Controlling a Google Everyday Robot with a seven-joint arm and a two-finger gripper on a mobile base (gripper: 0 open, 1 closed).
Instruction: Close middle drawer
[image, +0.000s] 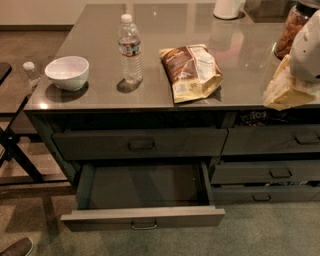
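- My gripper (284, 91) is hovering over the right front edge of the cabinet (95, 37), touching no drawer; I cannot tell whether it is clenched or released.
- The middle drawer (142, 216) is standing pulled out from the cabinet's lower left front, its shallow box showing only a dark floor.
- A white bowl (66, 72), a water bottle (130, 49) and a snack bag (192, 71) are sitting on the cabinet's top.
- A jar (295, 27) at the cabinet's back right corner is holding something brown.

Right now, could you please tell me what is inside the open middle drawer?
The middle drawer shows only its bare dark floor; nothing lies in the visible part. Its rear is hidden under the drawer above. The gripper hangs at the right edge of the counter.
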